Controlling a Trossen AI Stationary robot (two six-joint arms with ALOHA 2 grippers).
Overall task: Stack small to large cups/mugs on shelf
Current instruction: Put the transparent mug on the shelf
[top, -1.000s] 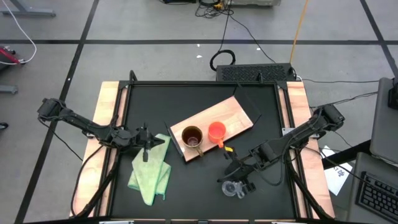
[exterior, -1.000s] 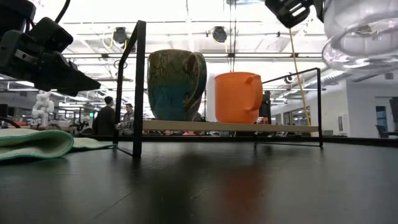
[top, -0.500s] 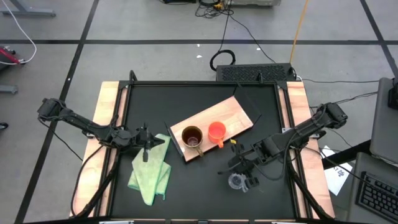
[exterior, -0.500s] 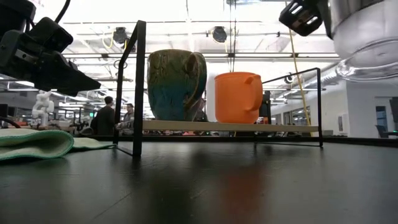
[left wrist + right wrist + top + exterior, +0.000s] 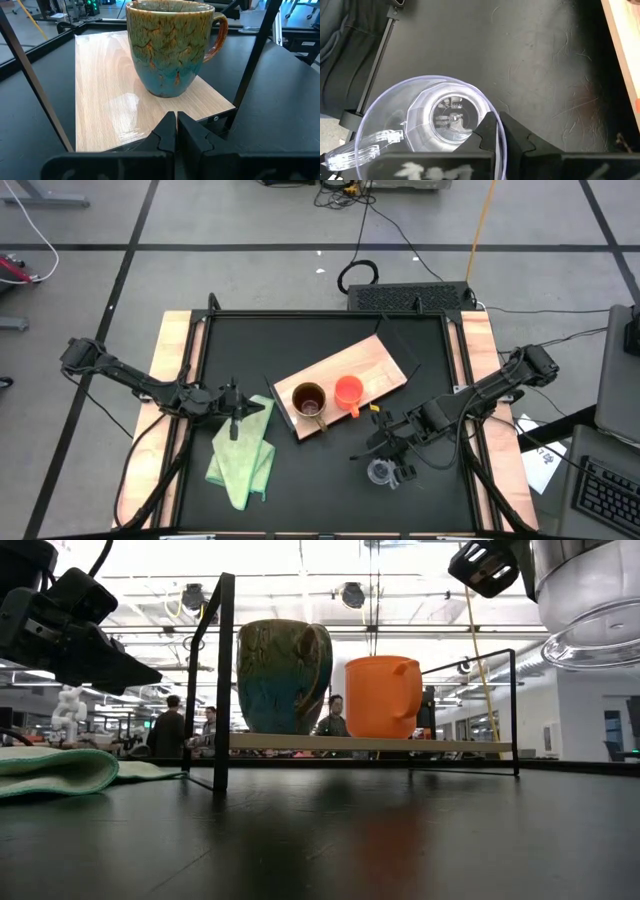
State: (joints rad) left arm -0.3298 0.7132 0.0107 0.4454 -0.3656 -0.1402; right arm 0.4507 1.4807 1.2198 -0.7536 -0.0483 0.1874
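Note:
The brown mug (image 5: 308,400) and the smaller orange mug (image 5: 348,391) stand side by side on their bases on the light-wood shelf board (image 5: 378,363). In the low view the brown mug (image 5: 283,675) is left of the orange mug (image 5: 382,695). My right gripper (image 5: 388,458) is shut on the clear glass cup (image 5: 380,472), in the air near the table's front right, in front of the shelf. My left gripper (image 5: 236,420) is shut and empty over the green cloth, pointing at the brown mug (image 5: 172,47). My right gripper pinches the glass cup's rim (image 5: 487,107) between its two fingers, one inside the cup and one outside. The fingers (image 5: 517,137) come from above, pointing down. The cup (image 5: 590,600) hangs below them with its opening up, lifted clear of the table.
A light green cloth (image 5: 243,455) lies crumpled at the front left. The shelf board sits in a black metal frame with upright posts (image 5: 222,680). The black table top (image 5: 330,500) is bare in front of the shelf. People show in the room behind.
My right gripper has gone with the glass cup a little toward the table's far edge, toward the shelf. The cup stays in its hold and is about as high above the table as before.

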